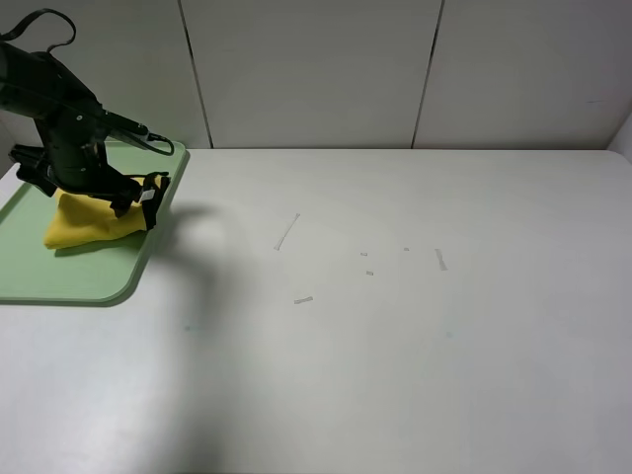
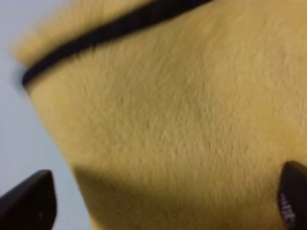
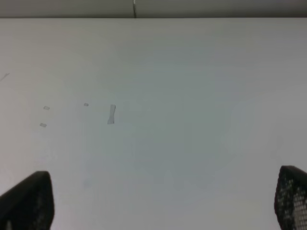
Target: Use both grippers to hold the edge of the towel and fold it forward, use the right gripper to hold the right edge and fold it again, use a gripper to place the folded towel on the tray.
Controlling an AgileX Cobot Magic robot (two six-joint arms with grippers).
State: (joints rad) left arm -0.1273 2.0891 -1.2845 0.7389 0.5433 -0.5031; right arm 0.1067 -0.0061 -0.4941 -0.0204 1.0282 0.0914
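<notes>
The yellow towel lies bunched and folded on the pale green tray at the far left of the table. My left gripper hovers right over the towel's right end, jaws spread wide. In the left wrist view the plush towel fills the frame, its black edge runs across one side, and the left gripper has its fingertips far apart around the cloth without pinching it. The right gripper is open and empty over bare table. It is out of the exterior high view.
The white table carries small tape marks near its middle, one more at the right, also seen in the right wrist view. A panelled wall stands along the far edge.
</notes>
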